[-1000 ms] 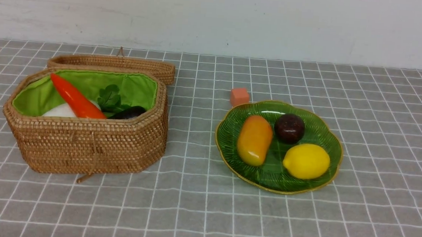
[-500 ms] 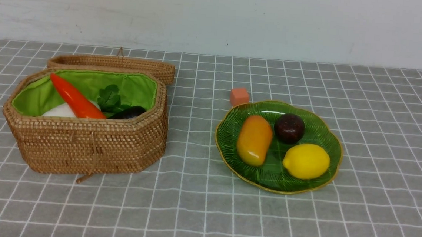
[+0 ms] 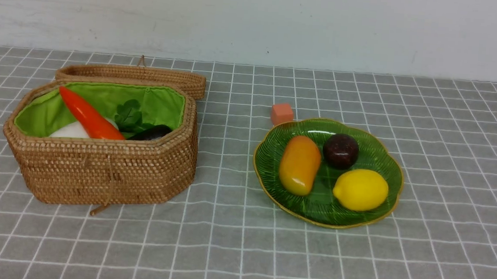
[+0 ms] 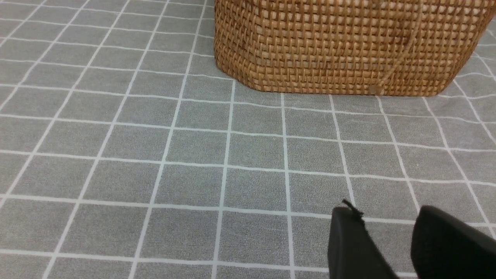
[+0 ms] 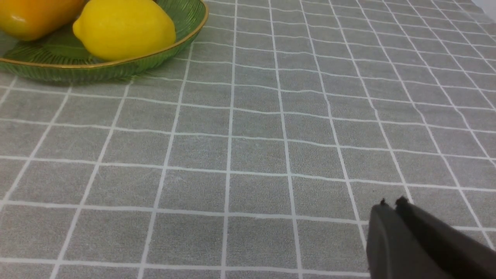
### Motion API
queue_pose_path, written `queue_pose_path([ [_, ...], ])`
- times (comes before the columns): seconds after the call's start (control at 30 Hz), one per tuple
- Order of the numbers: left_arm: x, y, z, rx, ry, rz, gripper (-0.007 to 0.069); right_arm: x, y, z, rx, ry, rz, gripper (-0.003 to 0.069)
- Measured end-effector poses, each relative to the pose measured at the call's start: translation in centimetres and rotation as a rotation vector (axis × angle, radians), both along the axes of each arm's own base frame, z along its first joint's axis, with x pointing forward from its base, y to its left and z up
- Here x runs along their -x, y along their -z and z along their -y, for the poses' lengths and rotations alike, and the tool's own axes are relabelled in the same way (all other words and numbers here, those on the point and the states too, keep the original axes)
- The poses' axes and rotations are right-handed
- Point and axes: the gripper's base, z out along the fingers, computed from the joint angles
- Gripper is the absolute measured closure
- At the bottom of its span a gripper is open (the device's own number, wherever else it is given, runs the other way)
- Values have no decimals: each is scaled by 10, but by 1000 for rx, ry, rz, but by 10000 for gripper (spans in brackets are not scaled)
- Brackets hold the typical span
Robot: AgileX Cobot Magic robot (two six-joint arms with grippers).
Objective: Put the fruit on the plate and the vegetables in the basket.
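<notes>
The green plate (image 3: 385,190) holds the fruit: a mango (image 3: 299,164), a dark maroon fruit (image 3: 340,150) and a lemon (image 3: 361,189). In the open basket (image 3: 110,173) lie the vegetables: carrot (image 3: 87,115), white radish (image 3: 69,131), green leaf (image 3: 128,114) and eggplant (image 3: 152,133). Neither arm shows in the front view. My left gripper (image 4: 387,215) hovers open and empty over the cloth, short of the basket (image 4: 341,46) wall. Shut and empty, my right gripper (image 5: 391,203) hangs above the cloth, well apart from the plate (image 5: 128,66) and lemon (image 5: 124,29).
A small orange-pink cube (image 3: 282,114) sits on the grey checked cloth just behind the plate. The basket's woven lid (image 3: 135,75) lies folded back behind it. A white wall closes the far side of the table.
</notes>
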Motion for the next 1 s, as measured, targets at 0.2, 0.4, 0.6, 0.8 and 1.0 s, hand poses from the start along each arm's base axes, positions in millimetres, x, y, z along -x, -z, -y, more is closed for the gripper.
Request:
queue_pose_path([
  [0.2,0,0,0,0,0,0,387,0,0,0,0,0,1,634],
  [0.4,0,0,0,0,0,0,387,0,0,0,1,0,1,634],
  [0.6,0,0,0,0,0,0,387,0,0,0,1,0,1,624],
  [0.8,0,0,0,0,0,0,387,0,0,0,2,0,1,620],
  [1.0,0,0,0,0,0,0,387,0,0,0,2,0,1,618],
])
